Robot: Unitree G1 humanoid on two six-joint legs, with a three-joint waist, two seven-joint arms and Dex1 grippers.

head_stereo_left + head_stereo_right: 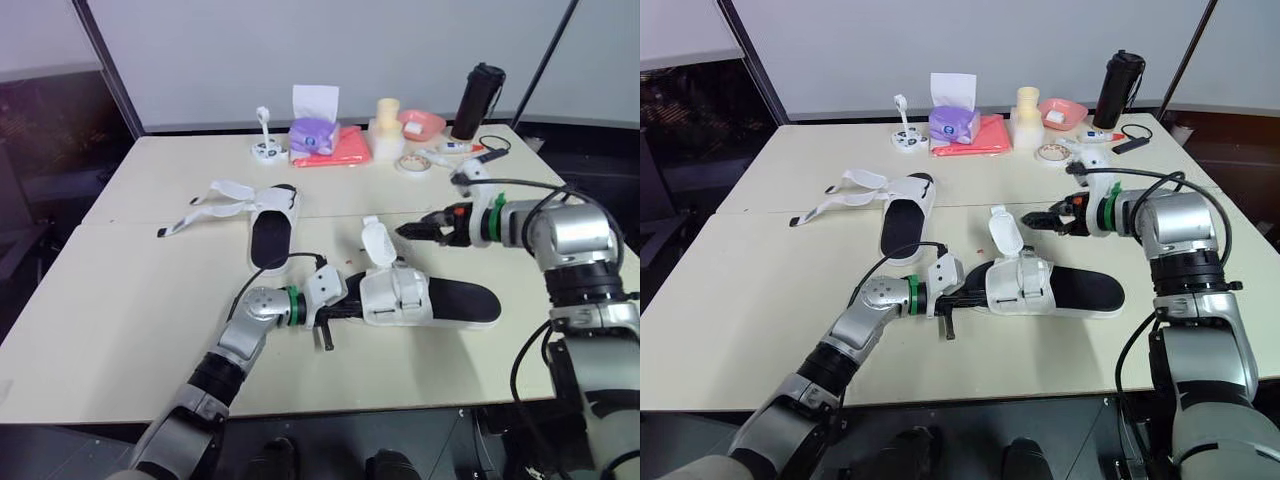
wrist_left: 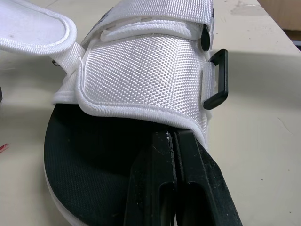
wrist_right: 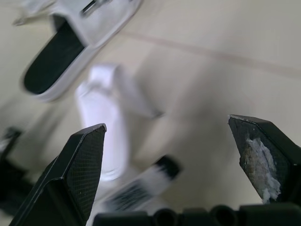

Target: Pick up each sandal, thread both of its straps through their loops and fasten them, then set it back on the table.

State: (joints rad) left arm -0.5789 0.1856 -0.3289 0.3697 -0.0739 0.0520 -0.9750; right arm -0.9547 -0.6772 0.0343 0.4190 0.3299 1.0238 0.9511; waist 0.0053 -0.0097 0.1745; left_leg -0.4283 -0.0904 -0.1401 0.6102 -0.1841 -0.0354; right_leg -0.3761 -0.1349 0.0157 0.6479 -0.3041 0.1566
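The near sandal (image 1: pixel 430 300), white-strapped on a black sole, lies on the table (image 1: pixel 120 300) with its toe toward my left arm. One of its straps (image 1: pixel 376 242) stands up loose, and a black loop (image 2: pixel 217 79) sticks out at the side of the front strap. My left gripper (image 2: pixel 176 137) is shut, its fingers resting on the black footbed just under that front strap. My right gripper (image 1: pixel 410 230) hovers open a little to the right of the raised strap, with nothing between its fingers. The second sandal (image 1: pixel 272 228) lies farther back, its straps (image 1: pixel 215 198) spread loose to the left.
Along the far edge stand a purple tissue box (image 1: pixel 313 135), a pink cloth (image 1: pixel 345 150), a cream container (image 1: pixel 387 125), a pink bowl (image 1: pixel 422 123), a tape roll (image 1: pixel 412 163) and a black bottle (image 1: pixel 478 100). A small white stand (image 1: pixel 266 148) sits at their left.
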